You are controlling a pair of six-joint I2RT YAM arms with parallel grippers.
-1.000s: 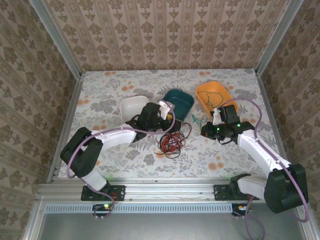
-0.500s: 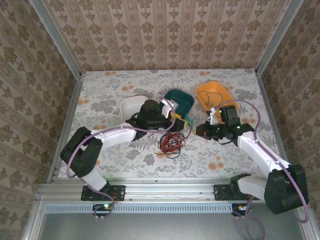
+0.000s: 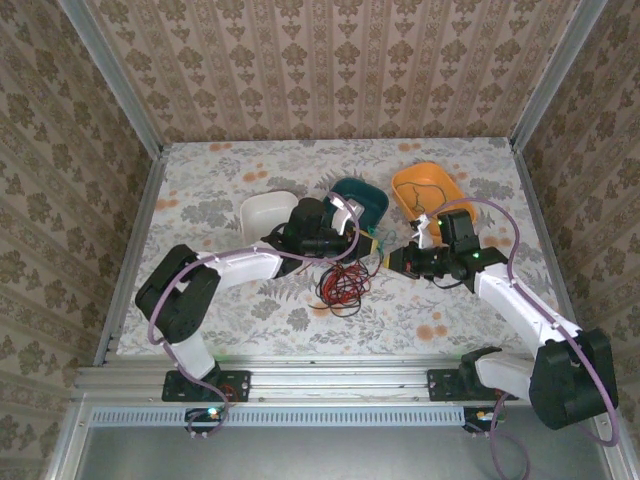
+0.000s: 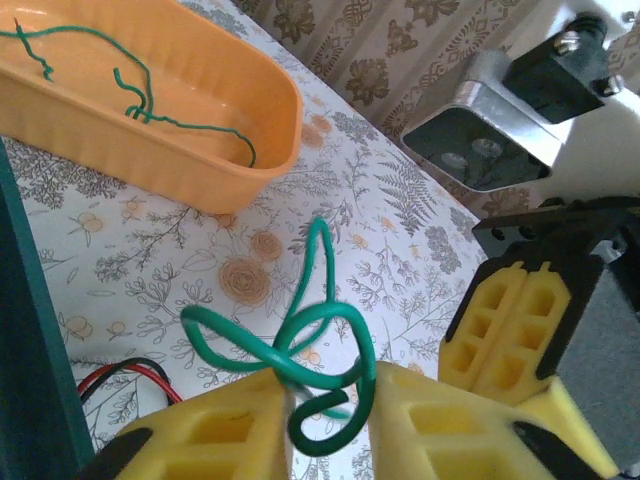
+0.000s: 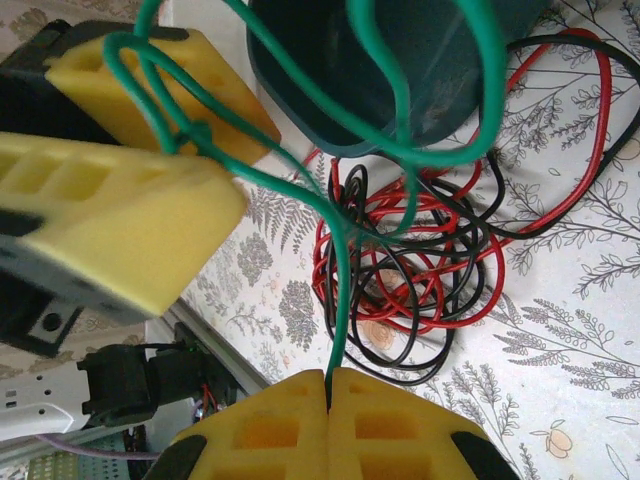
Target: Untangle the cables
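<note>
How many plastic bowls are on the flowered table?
3: a white plastic bowl at left, a dark teal plastic bowl in the middle, an orange oval plastic bowl at right.

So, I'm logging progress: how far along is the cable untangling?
Done: one thin green wire lies in the orange tray. In hand: a green cable, gripped by the right gripper, with the left gripper closing on its loops. Left: the red and black cables, tangled together on the table.

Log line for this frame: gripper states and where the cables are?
left gripper: closing on green cable | right gripper: shut on same cable | red and black cables: tangled on table
</note>
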